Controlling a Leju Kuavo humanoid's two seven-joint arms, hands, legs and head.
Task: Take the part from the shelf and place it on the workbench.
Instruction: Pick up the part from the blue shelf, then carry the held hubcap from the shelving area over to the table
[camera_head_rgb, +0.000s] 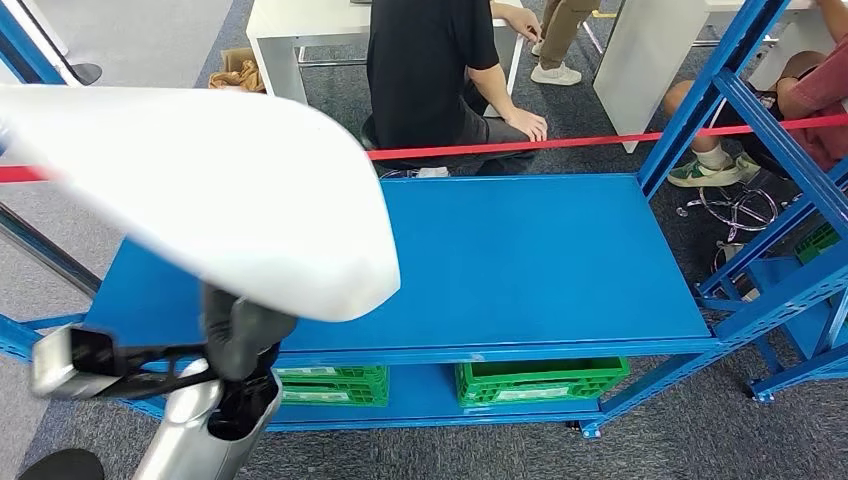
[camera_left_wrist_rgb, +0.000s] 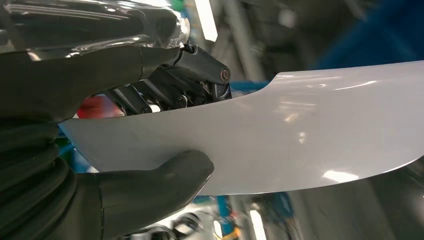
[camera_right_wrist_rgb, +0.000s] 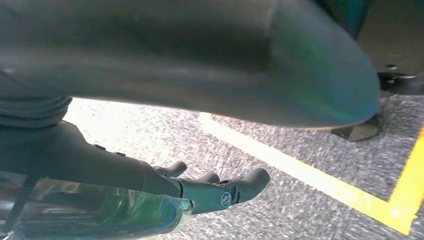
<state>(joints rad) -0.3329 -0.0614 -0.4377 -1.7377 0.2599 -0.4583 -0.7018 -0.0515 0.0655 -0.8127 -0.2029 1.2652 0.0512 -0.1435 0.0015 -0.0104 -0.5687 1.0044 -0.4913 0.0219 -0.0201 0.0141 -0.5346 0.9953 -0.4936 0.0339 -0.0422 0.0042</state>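
A large white curved part (camera_head_rgb: 200, 200) hangs over the left end of the blue shelf in the head view. My left hand (camera_head_rgb: 240, 335) grips its near edge from below. The left wrist view shows that hand (camera_left_wrist_rgb: 75, 75) close up, with the thumb (camera_left_wrist_rgb: 165, 185) pressed on one face of the white part (camera_left_wrist_rgb: 300, 135) and the dark fingers (camera_left_wrist_rgb: 200, 75) on the other. My right hand (camera_right_wrist_rgb: 200, 187) hangs above grey carpet with its fingers stretched out and nothing in them.
A person in black (camera_head_rgb: 430, 70) sits just behind the shelf, beyond a red tape (camera_head_rgb: 600, 140). Green crates (camera_head_rgb: 540, 380) stand on the lower shelf. Blue rack posts (camera_head_rgb: 770, 130) rise at the right. Yellow floor lines (camera_right_wrist_rgb: 310, 175) run under the right hand.
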